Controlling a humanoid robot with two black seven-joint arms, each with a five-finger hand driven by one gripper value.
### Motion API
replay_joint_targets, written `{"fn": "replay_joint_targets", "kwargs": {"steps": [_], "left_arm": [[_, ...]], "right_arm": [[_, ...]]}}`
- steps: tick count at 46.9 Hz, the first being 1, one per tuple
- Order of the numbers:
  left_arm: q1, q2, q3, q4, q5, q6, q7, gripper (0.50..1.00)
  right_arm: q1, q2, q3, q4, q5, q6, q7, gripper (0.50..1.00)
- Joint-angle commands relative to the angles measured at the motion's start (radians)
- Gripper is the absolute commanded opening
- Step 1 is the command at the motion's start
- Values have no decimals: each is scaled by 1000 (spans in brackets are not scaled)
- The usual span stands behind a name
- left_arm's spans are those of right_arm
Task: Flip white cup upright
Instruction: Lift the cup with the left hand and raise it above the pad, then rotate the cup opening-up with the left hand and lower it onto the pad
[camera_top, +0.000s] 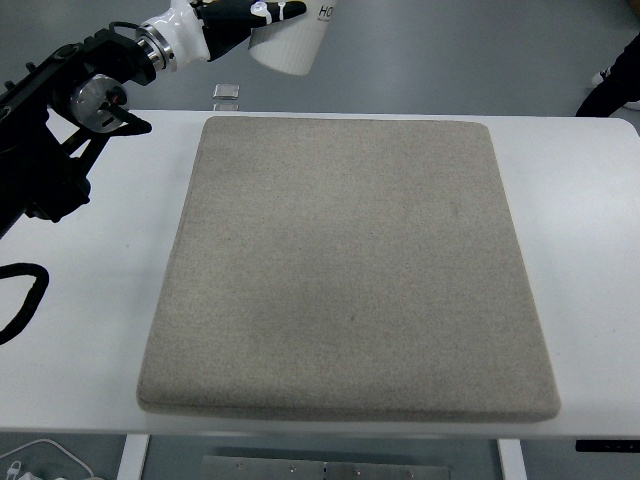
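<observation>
- The left robot hand (235, 15) is at the top of the picture, up near the far edge of the surface (90, 330).
- Its arm comes in from the left side. The arm is black, with a white part near the wrist.
- The dark fingers (225, 10) of this robot hand are wrapped on the white cup (290, 38), so it is gripping the cup.
- The white cup is held up in the air, past the far edge of the surface. It is not touching the surface or the mat.
- The top of the cup is cut off by the edge of the picture, so I cannot tell which way it is turned.
- A big gray mat (345, 265) lies flat in the middle of the white surface. It covers most of it.
- A small shiny square thing (227, 92) sits just past the far edge of the surface, near the mat's far left corner and below the cup.
- A black cable (22, 300) loops on the left side of the surface.
- A white cord (50, 462) shows at the bottom left corner.
- A dark trouser leg with a white shoe (612, 90) shows at the far right, on the gray floor (470, 55).
</observation>
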Motion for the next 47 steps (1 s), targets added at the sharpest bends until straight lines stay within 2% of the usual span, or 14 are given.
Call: {"fn": "replay_joint_targets", "kwargs": {"steps": [1, 6, 13, 29, 38, 47], "left_arm": [[25, 0, -18, -1, -13, -5, -26, 713], [62, 0, -22, -1, -41, -25, -61, 713], [117, 0, -21, -1, -51, -53, -147, 711], [218, -2, 1, 16, -28, -120, -423, 713], [232, -3, 64, 50, 45, -129, -607, 713], [252, -8, 82, 91, 111, -120, -607, 713]], "right_arm": [[0, 0, 1, 0, 0, 0, 0, 930], [0, 0, 0, 0, -1, 0, 0, 930], [0, 0, 1, 0, 0, 0, 0, 930], [0, 0, 0, 0, 0, 0, 0, 930], [0, 0, 0, 0, 0, 0, 0, 930], [0, 0, 1, 0, -1, 0, 0, 930]]}}
